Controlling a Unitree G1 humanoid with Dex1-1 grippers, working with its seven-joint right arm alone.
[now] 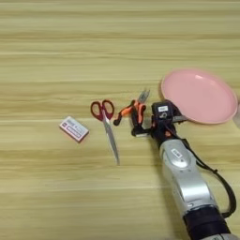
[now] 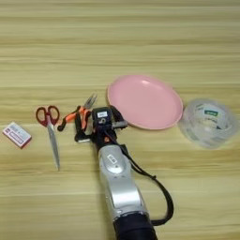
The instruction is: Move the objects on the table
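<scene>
- The desk (image 1: 56, 56) is light yellowish wood with grain stripes running across the view; it fills both views.
- The right arm (image 2: 119, 183) comes up from the bottom edge, a silver forearm with a black cable looping off its right side.
- The gripper (image 1: 139, 123) sits at the pliers (image 1: 132, 109), between the scissors and the plate.
- Its black fingers (image 1: 137, 127) lie right at the orange-and-black handles of the pliers; they are open, not clamped on the handles.
- The pliers lie aslant, metal tip pointing up and to the right toward the plate, handles down and to the left.
- The round pink plate (image 2: 145, 101) lies flat just beyond and to the right of the gripper — its near rim is close to the gripper's body, though contact cannot be judged.
- The clear tape roll (image 2: 208, 123) rests just beside the plate's right rim, seen whole only in the right eye view.
- Red-handled scissors (image 1: 107, 125) lie just left of the pliers, shut, handles away from the robot and blades pointing toward it.
- The small flat pink-and-white box (image 1: 74, 129) lies flat, further left, apart from the scissors — the leftmost thing on the desk.
</scene>
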